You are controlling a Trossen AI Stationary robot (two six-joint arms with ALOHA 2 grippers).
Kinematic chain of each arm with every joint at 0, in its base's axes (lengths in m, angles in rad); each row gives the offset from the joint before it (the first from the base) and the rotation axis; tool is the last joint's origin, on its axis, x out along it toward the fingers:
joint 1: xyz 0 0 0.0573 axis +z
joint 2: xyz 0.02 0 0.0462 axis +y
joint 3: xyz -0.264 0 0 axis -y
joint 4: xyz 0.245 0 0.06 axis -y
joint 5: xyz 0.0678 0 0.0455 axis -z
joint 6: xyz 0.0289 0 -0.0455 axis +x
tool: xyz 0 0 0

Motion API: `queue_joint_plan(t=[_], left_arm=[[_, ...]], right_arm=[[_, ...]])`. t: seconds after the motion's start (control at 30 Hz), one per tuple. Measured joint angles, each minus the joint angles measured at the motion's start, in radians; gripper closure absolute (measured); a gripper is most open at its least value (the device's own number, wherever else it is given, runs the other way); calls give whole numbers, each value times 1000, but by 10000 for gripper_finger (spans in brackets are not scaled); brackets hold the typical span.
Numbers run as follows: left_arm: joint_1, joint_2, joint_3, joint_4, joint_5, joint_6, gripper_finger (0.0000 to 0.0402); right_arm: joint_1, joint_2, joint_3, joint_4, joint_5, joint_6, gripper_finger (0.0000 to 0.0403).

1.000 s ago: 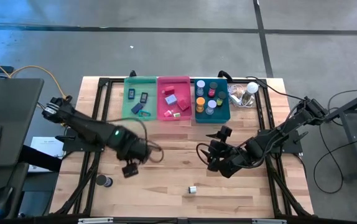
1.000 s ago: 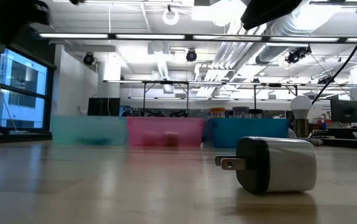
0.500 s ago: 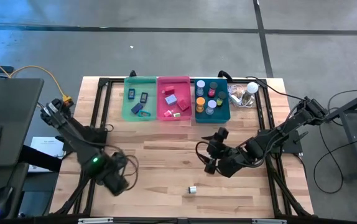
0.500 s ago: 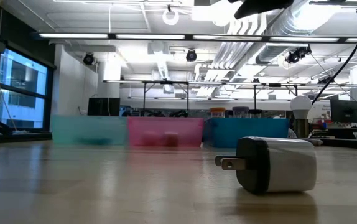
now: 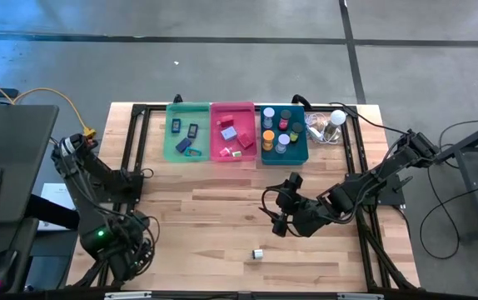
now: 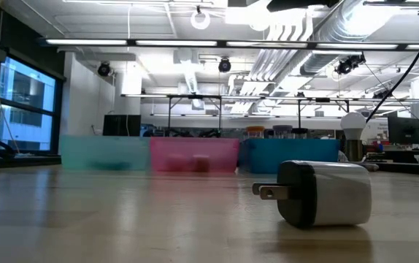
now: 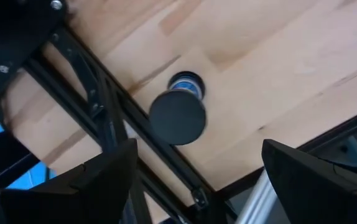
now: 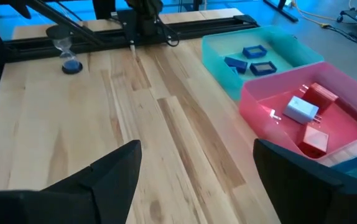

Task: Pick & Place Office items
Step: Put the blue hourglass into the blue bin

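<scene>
Most of the sort looks done from here. 3 bins sit in a row at the far edge of the table: green bin has about 4 dark/blue clips, pink bin has red, pink and lavender blocks, teal bin has the small hourglass timers (orange, green, blue caps).

Still loose, as far as I can see, 2 items:
- charger plug, white and dark, lying on its side near the front edge, centre.
- a small hourglass-shaped timer with blue in it, standing near the front-left corner, by the table frame.

Left gripper hangs over that front-left corner, right above the timer, fingers spread wide, holding nothing. Right gripper hovers mid-table, between the bins and the plug, jaws also wide, empty.

White bulb and clear plastic sit beside the teal bin, not part of the sort.

My read: 2 picks left, 1 per arm.
</scene>
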Motion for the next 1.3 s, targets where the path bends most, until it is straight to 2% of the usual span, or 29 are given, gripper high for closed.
queue_joint_plan(t=[0.27,0.57,1.0,1.3], left_arm=[[-39,0,-28,-18,-22,43,66],[-30,0,-67,-1,-22,103,66],[-30,-1,-139,88,-38,143,66],[-28,0,-173,125,-21,167,66]], right_arm=[[0,8,0,12,-11,4,104],[-12,63,-2,37,-60,-7,104],[-35,93,0,84,-121,-40,104],[-35,93,-1,89,-125,-41,104]])
